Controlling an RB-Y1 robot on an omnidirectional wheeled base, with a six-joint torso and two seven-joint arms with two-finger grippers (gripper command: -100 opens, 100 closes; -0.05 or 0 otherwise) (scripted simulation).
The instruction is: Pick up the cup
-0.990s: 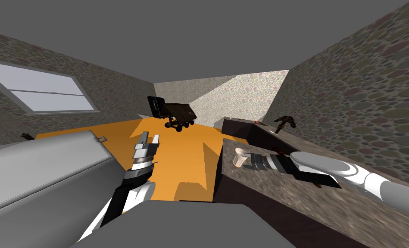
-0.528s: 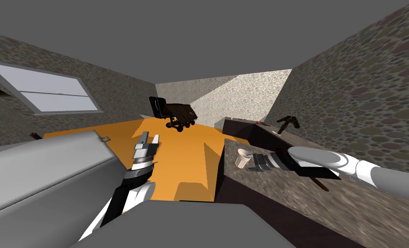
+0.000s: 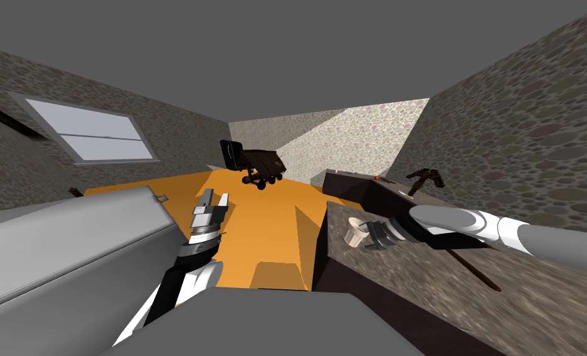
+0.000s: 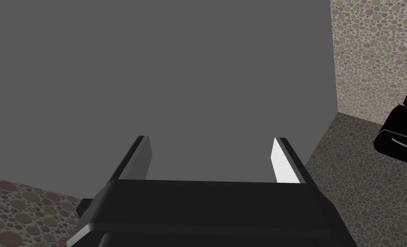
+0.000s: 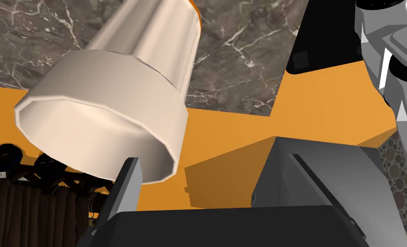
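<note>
1. The cup (image 3: 355, 231) is matte cream and faceted: a wide, many-sided band at the mouth steps down to a narrower body. It stands upright near the corner of the counter (image 3: 422, 278).
2. The counter's top is dark grey-brown stone with thin pale veins, and its front is plain dark.
3. In the right wrist view, the cup's open mouth shows a smooth cream inner wall.
4. The right gripper (image 3: 368, 237) lies just beside the cup, spread wide and gripping nothing. One flat grey finger (image 5: 127, 184) overlaps the rim; I cannot tell whether it touches.
5. The left gripper (image 3: 214, 198) hangs over the flat orange floor (image 3: 267, 222), blades parallel and apart, holding nothing.
</note>
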